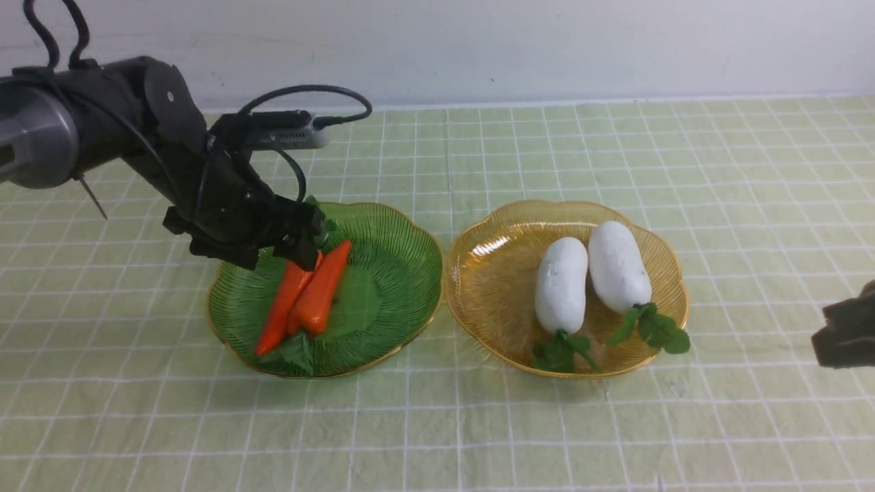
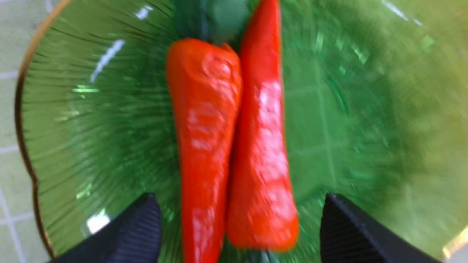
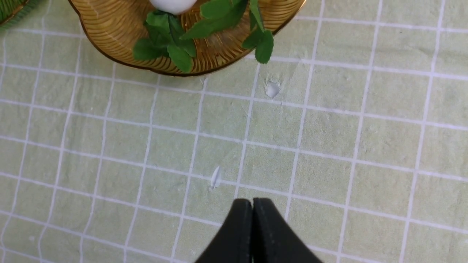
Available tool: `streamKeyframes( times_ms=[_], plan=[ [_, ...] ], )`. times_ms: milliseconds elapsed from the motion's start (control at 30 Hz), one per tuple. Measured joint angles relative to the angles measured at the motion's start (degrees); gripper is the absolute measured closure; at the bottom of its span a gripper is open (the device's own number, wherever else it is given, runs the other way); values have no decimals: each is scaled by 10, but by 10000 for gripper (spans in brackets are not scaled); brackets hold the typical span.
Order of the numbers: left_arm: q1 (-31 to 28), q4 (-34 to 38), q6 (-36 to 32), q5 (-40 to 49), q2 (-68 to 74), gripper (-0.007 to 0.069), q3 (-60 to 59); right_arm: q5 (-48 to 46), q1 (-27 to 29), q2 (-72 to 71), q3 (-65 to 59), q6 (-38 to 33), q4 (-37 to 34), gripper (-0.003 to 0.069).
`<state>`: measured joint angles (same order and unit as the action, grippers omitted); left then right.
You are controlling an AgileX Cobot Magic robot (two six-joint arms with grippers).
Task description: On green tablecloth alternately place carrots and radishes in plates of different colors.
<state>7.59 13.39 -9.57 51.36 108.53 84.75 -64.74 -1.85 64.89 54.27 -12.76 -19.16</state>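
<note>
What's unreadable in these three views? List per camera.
- Front view: left claw covers the far end of the left carrot; contact unclear.
- Front view: right claw cut by the frame edge; only jaw tips visible there.
- Left wrist view: motion blur smears the green plate ribs and the carrot leaves.
- Right wrist view: radishes cut off by the frame edge; only one white end and leaves show.

The front view looks forward and down on the green plate [image 1: 400, 273] and amber plate [image 1: 492, 287] mid-frame; each wrist view shares one, much nearer.
</note>
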Motion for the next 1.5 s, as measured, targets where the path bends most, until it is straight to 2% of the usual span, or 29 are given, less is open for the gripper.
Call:
streamKeyframes(
  times_ms=[167,300,433,600,633,667,700,733,767,833,867,900,933,1000,1233,1333,1500],
  plan=[
    [0,18,-21,119,-40,123,45,-9,0,-1,0,-16,-1,673],
    [0,51,-21,157,-49,156,54,-55,0,-25,-1,-18,-6,673],
    [0,58,-21,177,-49,193,54,-62,0,-93,-1,-17,-12,673],
    [0,58,-21,187,-49,310,54,-69,0,-213,-1,-19,-13,673],
    [0,58,-21,188,-49,406,54,-72,0,-271,-1,-22,-13,673],
    [0,58,-21,188,-49,458,54,-73,0,-306,-4,-22,-16,673],
    [0,58,-21,188,-49,458,54,-73,0,-306,-4,-22,-16,673],
    [0,58,-22,188,-50,539,54,-60,0,-368,-20,-24,-25,673],
    [0,58,-22,187,-50,587,54,-35,0,-409,-39,-27,-39,673],
    [0,58,-22,187,-51,606,54,3,1,-447,-64,-36,-52,673],
    [0,59,-22,185,-52,623,54,58,1,-482,-94,-57,-75,673],
    [0,59,-22,184,-52,624,54,74,1,-492,-105,-66,-83,673],
    [0,59,-22,183,-52,631,54,149,1,-533,-162,-114,-119,673],
    [0,60,-22,182,-52,632,54,215,1,-548,-206,-168,-156,673],
    [0,60,-22,182,-52,632,54,397,1,-537,-306,-334,-280,673],
    [0,60,-22,185,-52,632,54,449,1,-535,-312,-361,-329,673],
    [0,60,-22,186,-52,632,54,462,2,-535,-313,-366,-361,673]
  ],
)
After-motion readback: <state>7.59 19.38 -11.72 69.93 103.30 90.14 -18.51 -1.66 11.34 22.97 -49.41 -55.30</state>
